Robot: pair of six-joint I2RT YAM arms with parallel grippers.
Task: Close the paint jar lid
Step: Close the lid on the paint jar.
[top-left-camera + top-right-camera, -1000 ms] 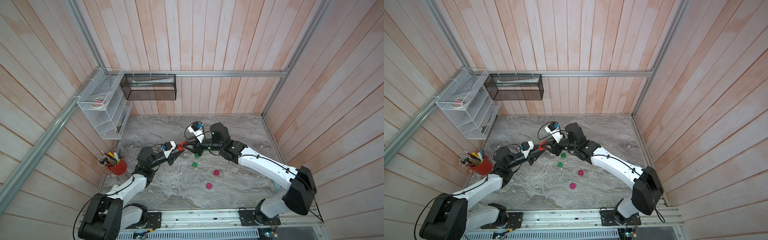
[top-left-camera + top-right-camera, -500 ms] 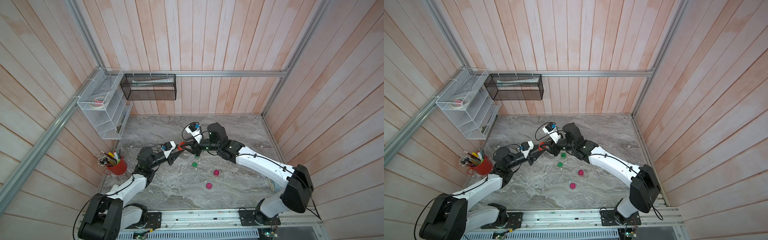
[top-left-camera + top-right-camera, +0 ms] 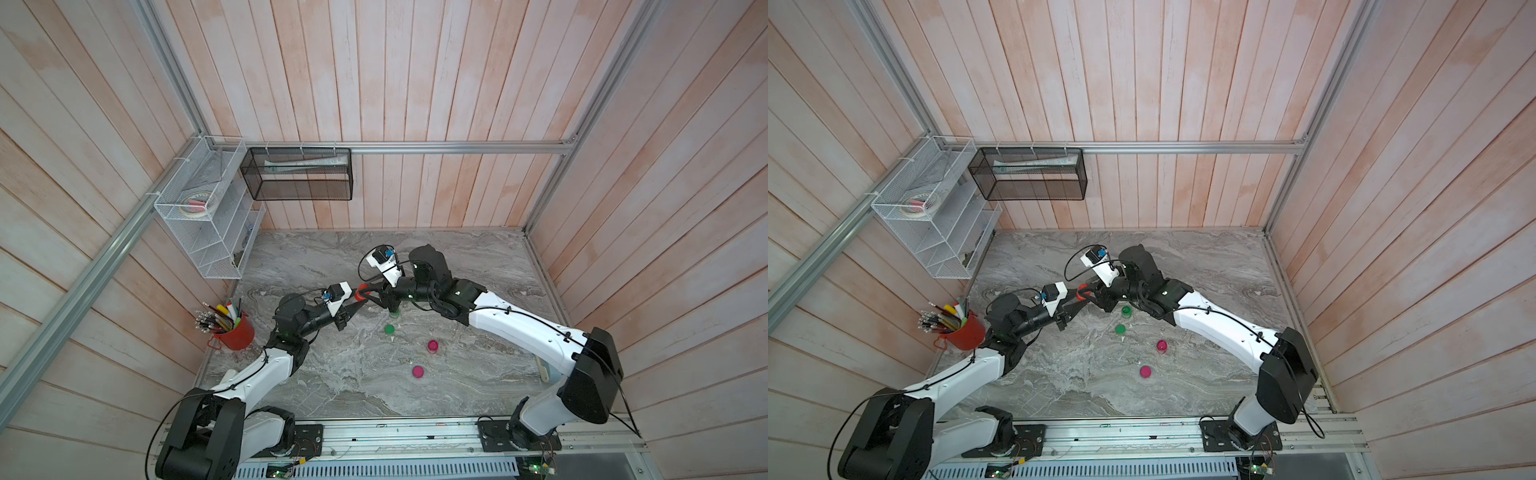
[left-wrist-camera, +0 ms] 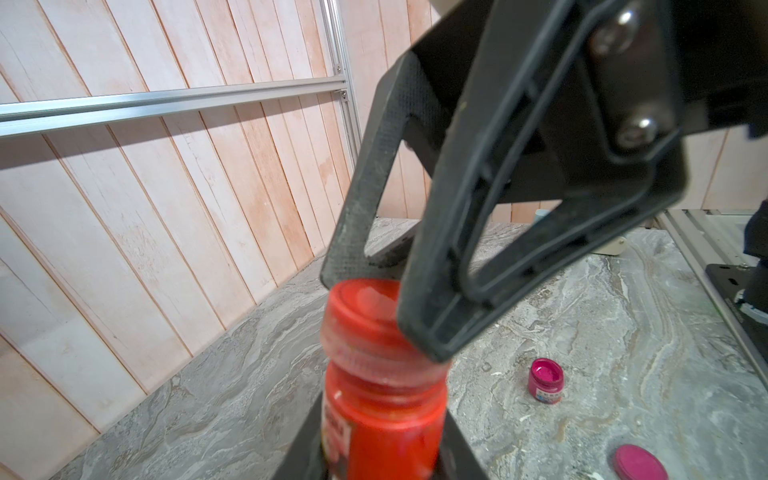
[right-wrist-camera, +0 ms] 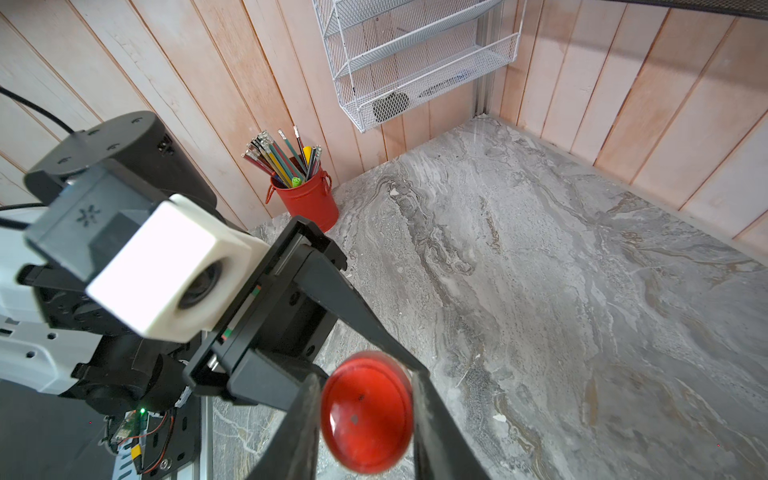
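Red jar [image 4: 382, 415] points lid-first (toward right pincer [image 5: 368, 415]).

The walls [image 3: 415, 83] are matt wood planks, washed pale pink. The table [image 3: 457, 266] looks like smooth grey marble (stone or print, cannot tell). The rail [image 3: 457, 146] is brushed metal, the rack [image 3: 195, 232] white wire mesh. The paint jar [image 4: 386, 419] and its lid [image 5: 368, 411] are glossy red plastic.

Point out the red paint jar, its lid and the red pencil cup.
red paint jar [image 4: 386, 428]: left wrist view, on the body below the neck.
red lid [image 5: 368, 411]: right wrist view, middle of its flat top.
red pencil cup [image 5: 309, 203]: right wrist view, on its outer wall.
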